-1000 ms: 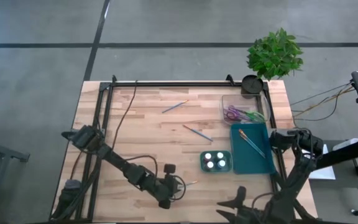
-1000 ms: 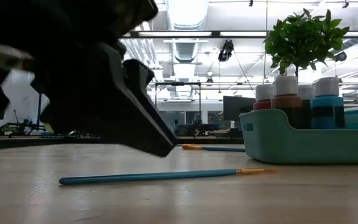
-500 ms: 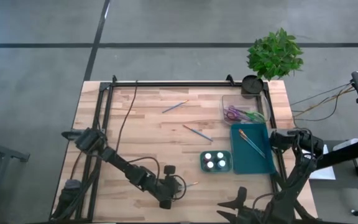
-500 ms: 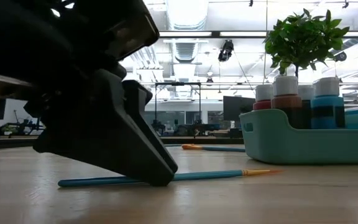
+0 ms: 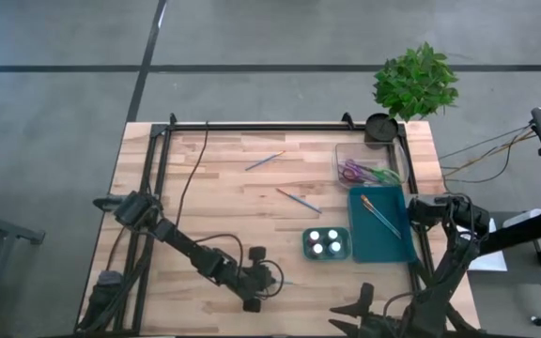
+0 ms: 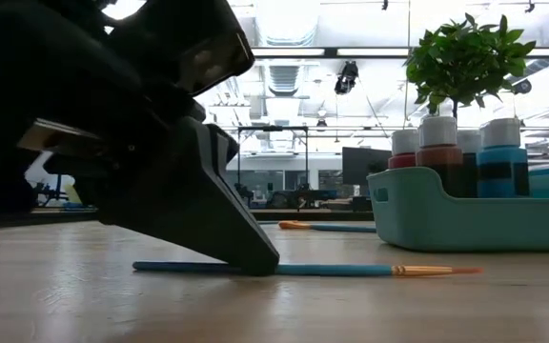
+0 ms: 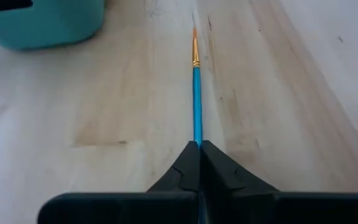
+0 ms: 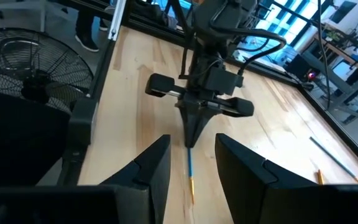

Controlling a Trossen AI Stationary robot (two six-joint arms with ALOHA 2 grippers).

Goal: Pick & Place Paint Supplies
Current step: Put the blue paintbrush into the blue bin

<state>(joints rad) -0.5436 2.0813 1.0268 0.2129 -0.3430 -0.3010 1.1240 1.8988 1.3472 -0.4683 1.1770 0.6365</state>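
A blue-handled paintbrush [image 6: 351, 270] with an orange tip lies flat on the wood near the table's front edge. My left gripper [image 5: 269, 280] is down on it and shut; its fingertips [image 7: 199, 148] meet over the handle. The brush's bristle end [image 7: 194, 37] points away from the fingers toward the teal paint holder [image 5: 327, 244]. My right gripper [image 8: 191, 165] hovers open at the front right, with nothing between its fingers. Two more brushes [image 5: 265, 161] [image 5: 297, 200] lie loose farther back. My left gripper pinches the blue handle [image 7: 197, 138] between its two fingertips, about a third of the way from the butt end [image 6: 141, 267]. The fingers slant down from the near left and run along the brush. The brush lies level on the table along its whole length.
A teal tray [image 5: 393, 246] holding a brush stands at the right, with a clear box [image 5: 369, 172] of purple things behind it. A black cup [image 5: 380, 127] and a plant [image 5: 415, 80] are at the far right corner. The teal holder carries paint bottles [image 6: 438, 143].
My left gripper has sunk to the table and shut on the blue brush. The brush has slid a little toward the table's right edge and now lies flat.
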